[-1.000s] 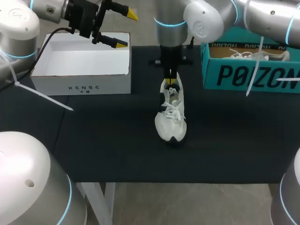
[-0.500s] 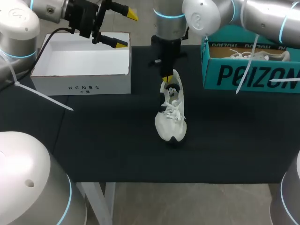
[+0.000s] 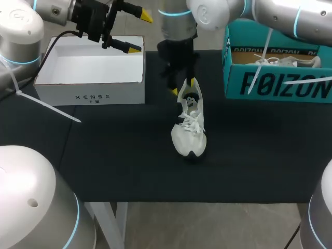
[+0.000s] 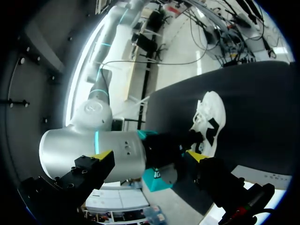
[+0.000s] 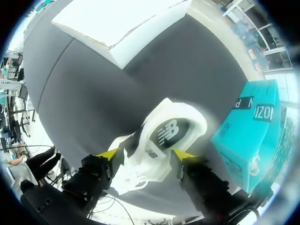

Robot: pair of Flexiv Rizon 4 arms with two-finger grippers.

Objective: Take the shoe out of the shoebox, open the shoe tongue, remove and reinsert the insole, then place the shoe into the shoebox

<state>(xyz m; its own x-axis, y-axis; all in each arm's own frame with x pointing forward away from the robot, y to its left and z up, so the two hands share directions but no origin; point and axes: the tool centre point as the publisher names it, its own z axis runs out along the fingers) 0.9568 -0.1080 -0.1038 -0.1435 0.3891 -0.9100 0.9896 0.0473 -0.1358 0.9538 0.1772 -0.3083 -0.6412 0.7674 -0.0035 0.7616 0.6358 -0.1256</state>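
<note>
In the middle of the black table [image 3: 104, 155], the white shoe [image 3: 189, 127] is sitting upright on its sole. It's outside both boxes, with its toe pointing at the near edge and its heel toward the far side. Right above that heel the right gripper [image 3: 183, 87] is hanging, yellow-tipped fingers spread wide and straddling the heel end rather than clamping it. Down through the right wrist view, the shoe's mouth is gaping between those fingers, and the dark insole [image 5: 168, 133] is showing inside. Laces are lying loose over the front.

Over on the left, the white shoebox [image 3: 91, 96] is standing open at the far side of the table. The left gripper [image 3: 140, 32] is hovering above its far right corner, fingers wide apart and carrying nothing.

On the right, the teal shoebox [image 3: 275, 85] is sitting at the far edge, and a second white shoe [image 3: 275, 61] is lying inside it.
</note>
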